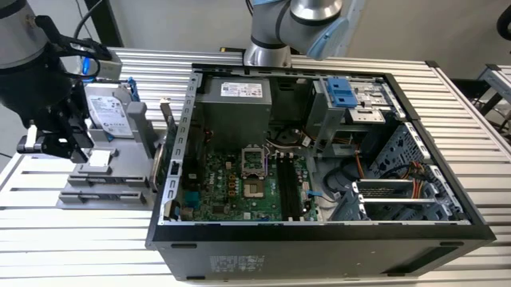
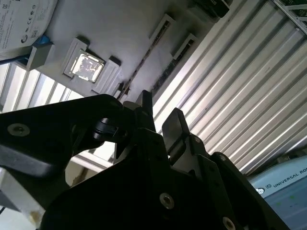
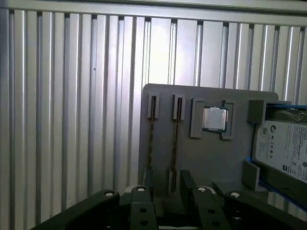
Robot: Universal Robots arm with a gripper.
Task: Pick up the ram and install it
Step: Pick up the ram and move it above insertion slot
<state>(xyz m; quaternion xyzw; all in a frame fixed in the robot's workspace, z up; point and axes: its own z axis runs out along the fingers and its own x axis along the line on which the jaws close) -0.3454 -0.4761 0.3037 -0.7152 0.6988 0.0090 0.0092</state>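
Two thin ram sticks stand on edge in the slots of a grey holder block (image 3: 211, 163). In the first wrist view one ram (image 3: 151, 139) sits beside the other (image 3: 176, 139); the second wrist view has a ram (image 2: 144, 58) as a thin dark line. My gripper (image 3: 164, 199) hovers above the near end of those slots, jaws open with nothing between them. Its black fingers (image 2: 175, 125) stand a small gap apart. In the exterior view the gripper (image 1: 70, 154) hangs over the holder block (image 1: 104, 185) at the exterior view's left, well away from the motherboard (image 1: 231, 185).
The open computer case (image 1: 319, 233) lies on the ribbed aluminium table (image 1: 72, 239), with black memory slots (image 1: 291, 188) beside the empty processor socket (image 1: 254, 160). A hard drive (image 1: 108, 110) and a processor chip (image 3: 214, 118) also sit on the holder block. A light-blue drive bracket (image 1: 339, 91) stands at the case's far side.
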